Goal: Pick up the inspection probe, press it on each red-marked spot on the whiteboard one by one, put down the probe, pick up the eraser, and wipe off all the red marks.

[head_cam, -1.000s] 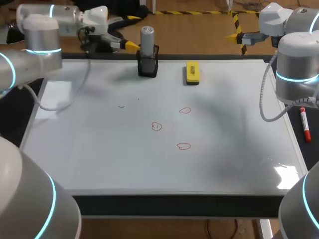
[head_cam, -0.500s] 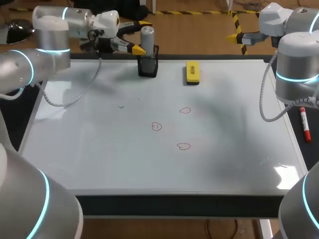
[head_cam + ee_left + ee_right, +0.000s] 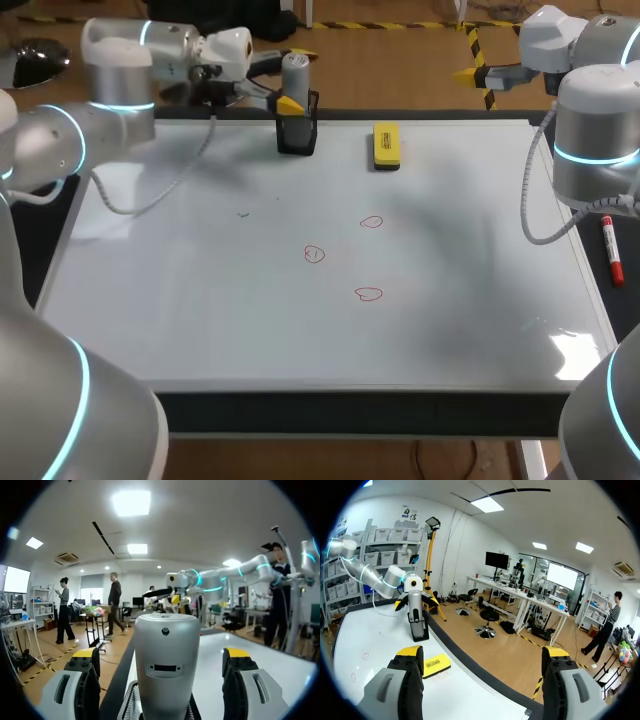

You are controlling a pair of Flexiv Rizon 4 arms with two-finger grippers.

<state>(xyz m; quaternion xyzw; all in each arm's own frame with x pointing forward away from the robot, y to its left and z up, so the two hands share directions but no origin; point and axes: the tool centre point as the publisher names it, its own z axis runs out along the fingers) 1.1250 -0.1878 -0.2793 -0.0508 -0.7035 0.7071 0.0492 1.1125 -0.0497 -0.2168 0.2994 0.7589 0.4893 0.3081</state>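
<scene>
The grey cylindrical inspection probe (image 3: 295, 72) stands upright in a black holder (image 3: 297, 133) at the whiteboard's back edge. My left gripper (image 3: 291, 84) is open and straddles the probe's top. In the left wrist view the probe (image 3: 167, 665) stands between the fingers (image 3: 82, 680), with a gap on each side. The yellow eraser (image 3: 386, 145) lies to the right of the holder. Three red marks (image 3: 371, 222) (image 3: 314, 254) (image 3: 368, 293) sit mid-board. My right gripper (image 3: 478, 72) is open and empty beyond the back right edge. In its own view, the right gripper (image 3: 482, 652) faces the eraser (image 3: 436, 665) and the probe (image 3: 414, 605).
The whiteboard (image 3: 200, 320) covers most of the table. A red marker (image 3: 610, 248) lies off the board's right edge beside my right arm. A small dark speck (image 3: 243, 213) shows on the board's left half.
My left gripper has moved right along the back edge until its open fingers stand on either side of the probe. The right arm has stayed still.
</scene>
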